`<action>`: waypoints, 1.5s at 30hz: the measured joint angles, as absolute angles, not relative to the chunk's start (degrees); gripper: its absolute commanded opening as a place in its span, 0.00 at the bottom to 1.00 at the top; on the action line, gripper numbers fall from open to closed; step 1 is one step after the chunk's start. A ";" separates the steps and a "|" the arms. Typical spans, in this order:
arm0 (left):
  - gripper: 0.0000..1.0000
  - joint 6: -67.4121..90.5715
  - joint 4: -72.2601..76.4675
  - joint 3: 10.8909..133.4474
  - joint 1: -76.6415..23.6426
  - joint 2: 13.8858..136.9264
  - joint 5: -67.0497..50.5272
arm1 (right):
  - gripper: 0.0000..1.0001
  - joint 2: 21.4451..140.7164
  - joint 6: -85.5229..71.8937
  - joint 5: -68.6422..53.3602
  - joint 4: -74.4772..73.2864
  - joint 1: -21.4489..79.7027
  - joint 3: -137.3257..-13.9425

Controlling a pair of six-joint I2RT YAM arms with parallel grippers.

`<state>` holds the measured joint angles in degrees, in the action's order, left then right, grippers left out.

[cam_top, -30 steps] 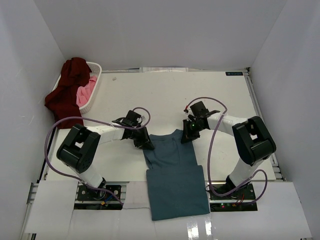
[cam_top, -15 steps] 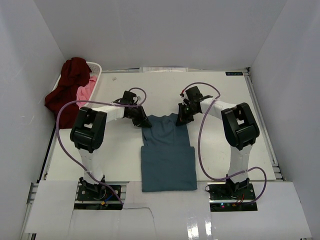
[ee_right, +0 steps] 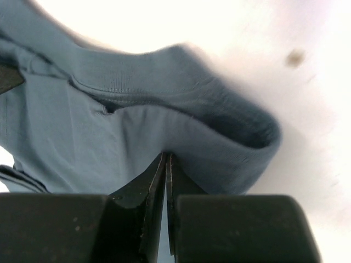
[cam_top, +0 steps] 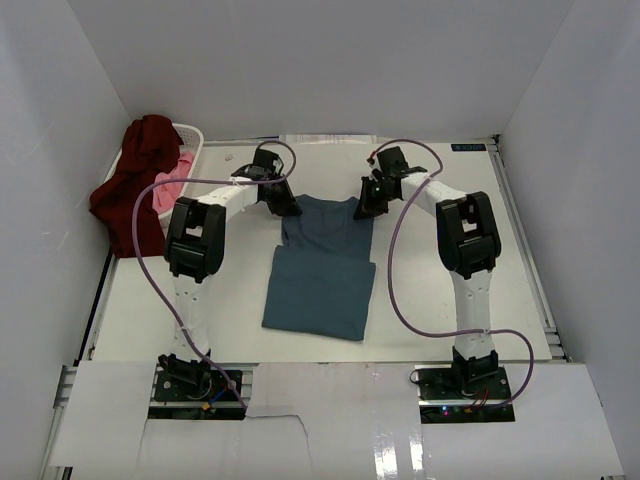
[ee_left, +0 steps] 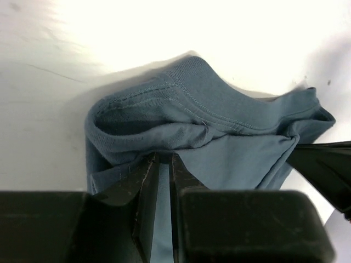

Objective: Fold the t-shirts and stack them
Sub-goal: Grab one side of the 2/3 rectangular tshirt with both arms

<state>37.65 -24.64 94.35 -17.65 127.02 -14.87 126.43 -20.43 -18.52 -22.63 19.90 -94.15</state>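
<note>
Table: the bare top (cam_top: pixel 515 280) shows white in the top view. In both wrist views it's bright, but you get some blurred spots and marks there.
Teal t-shirt, place: the teal t-shirt (cam_top: pixel 320 290) lies folded flat, mid-table, between the two arms.
Teal t-shirt, axis: the long axis runs near-far, w/ the collar end far. The near end is skewed a bit left and is wider than the far part.
Teal t-shirt, hidden: you can't see the sleeves from above, and you can't count the layers.
Left gripper: the left gripper (cam_top: pixel 285 207) sits at the far-left corner of the shirt. In its wrist view (ee_left: pixel 163 160) the jaws are nearly closed, pinching a fold of the cloth (ee_left: pixel 230 148) just below the collar (ee_left: pixel 211 101).
Right gripper: the right gripper (cam_top: pixel 364 208) sits at the far-right corner. In its wrist view (ee_right: pixel 166 158) the jaws are pressed all but together on the cloth (ee_right: pixel 109 137), w/ the collar (ee_right: pixel 126 76) bunched beyond them.
Hard to see: the dark wedge (ee_left: pixel 323 164) at the right edge of the left wrist view can't be identified.
Far left: the basket (cam_top: pixel 192 140) is in the far-left corner. The maroon t-shirt (cam_top: pixel 130 190) drapes over its left rim and hides most of the pink t-shirt (cam_top: pixel 172 185).
</note>
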 measured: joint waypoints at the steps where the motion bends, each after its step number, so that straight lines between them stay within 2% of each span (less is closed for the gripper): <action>1: 0.26 37.63 -25.08 94.83 -17.32 127.17 -14.52 | 0.10 127.11 -20.38 -18.55 -22.79 19.62 -95.18; 3: 0.27 37.47 -25.85 95.50 -16.69 127.24 -13.87 | 0.13 128.53 -20.29 -18.57 -23.22 19.14 -97.38; 7: 0.45 37.26 -27.29 97.21 -15.84 127.24 -12.64 | 0.41 131.70 -19.53 -18.83 -24.60 18.46 -103.31; 9: 0.64 37.04 -27.73 98.39 -15.57 127.24 -12.40 | 0.43 132.53 -19.11 -19.16 -24.99 18.44 -105.47; 12: 0.72 37.52 -27.75 100.53 -15.27 127.22 -12.16 | 0.46 133.19 -18.79 -19.66 -26.04 18.44 -109.47; 16: 0.75 38.02 -26.44 101.12 -14.83 125.84 -12.14 | 0.47 132.92 -18.37 -20.51 -25.54 18.50 -114.17; 21: 0.75 37.65 -25.89 99.90 -14.70 119.83 -12.45 | 0.44 128.09 -17.74 -22.35 -25.04 18.50 -110.37; 25: 0.75 36.97 -25.82 94.87 -14.70 110.59 -13.72 | 0.43 117.80 -17.23 -24.23 -25.32 19.11 -97.80; 27: 0.75 36.86 -25.71 90.54 -14.70 105.45 -14.83 | 0.46 112.86 -17.32 -24.58 -25.17 19.97 -91.48; 29: 0.76 36.49 -25.34 83.66 -14.70 99.35 -15.64 | 0.53 106.85 -17.37 -24.77 -23.83 21.32 -82.87; 31: 0.80 35.92 -25.69 76.58 -14.68 93.73 -15.99 | 0.55 101.34 -17.61 -24.71 -23.42 22.63 -75.33; 38: 0.81 35.79 -29.17 53.39 -14.85 76.95 -19.29 | 0.56 81.52 -20.45 -23.88 -22.87 27.64 -50.70; 45: 0.80 38.65 -33.43 39.51 -16.53 66.48 -22.52 | 0.57 68.36 -29.06 -22.31 -22.63 35.77 -35.62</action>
<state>38.65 -33.43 39.51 -16.53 66.48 -22.52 68.36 -29.06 -22.31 -22.63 35.77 -35.62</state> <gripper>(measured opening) 0.806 0.572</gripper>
